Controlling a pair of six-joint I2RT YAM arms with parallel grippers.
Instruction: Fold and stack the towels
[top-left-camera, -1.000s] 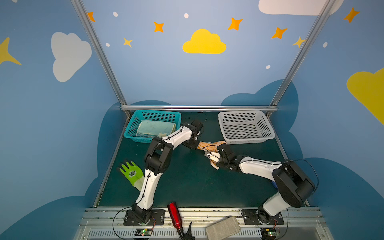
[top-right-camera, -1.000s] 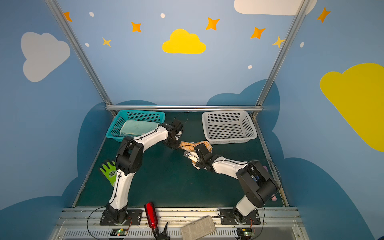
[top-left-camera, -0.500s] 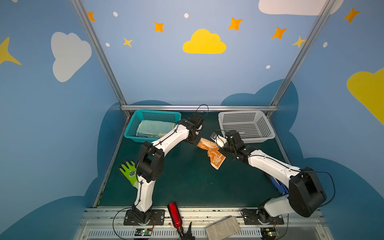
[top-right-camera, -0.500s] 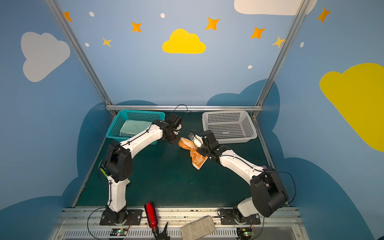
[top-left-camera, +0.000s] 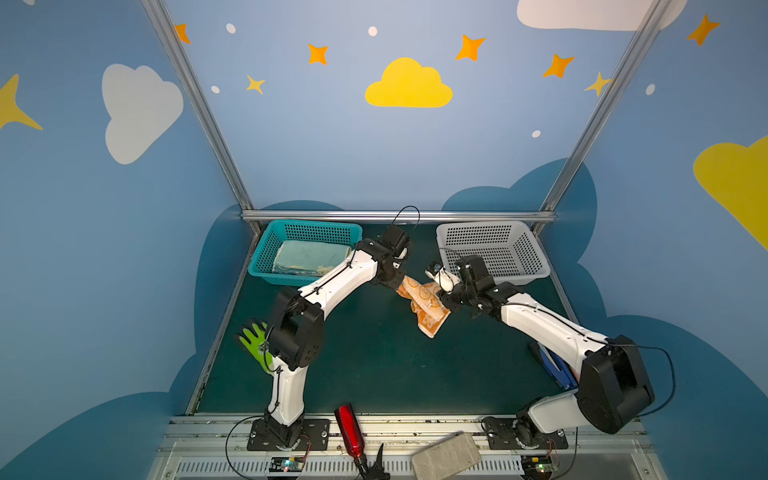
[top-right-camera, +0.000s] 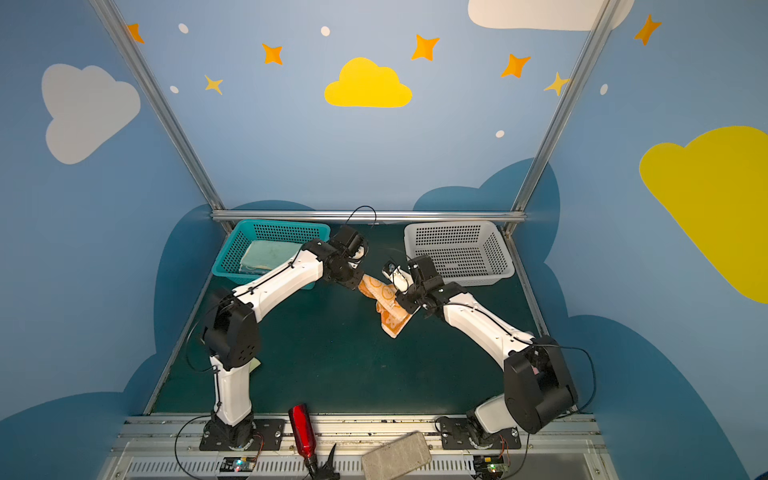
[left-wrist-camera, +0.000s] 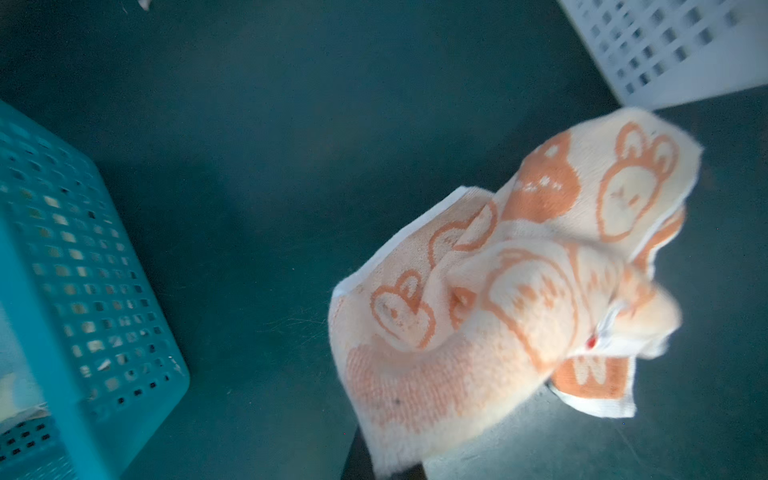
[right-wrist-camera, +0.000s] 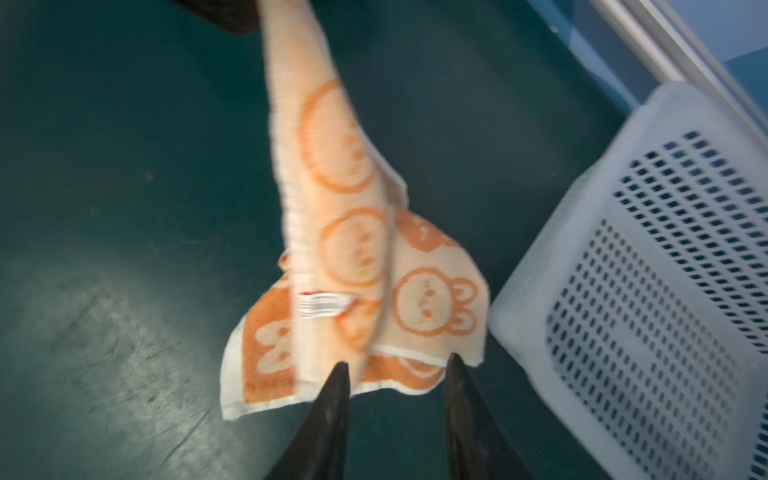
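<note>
— So, where was the towel (top-left-camera: 428, 311)?
— Hanging over the table (top-left-camera: 374, 365), near the white basket (top-left-camera: 525, 255). The left fingers (right-wrist-camera: 224, 16) were closed on its top end, that arm stretched forward.
— And the right fingers (right-wrist-camera: 332, 415)?
— Open, just beside the lower edge, arm bent low. I think they should catch the free corner, not the middle.

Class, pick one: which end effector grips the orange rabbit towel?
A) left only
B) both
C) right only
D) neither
A: the left end effector pinches the top of the orange rabbit towel, while the right end effector stands open at its lower edge.
</note>
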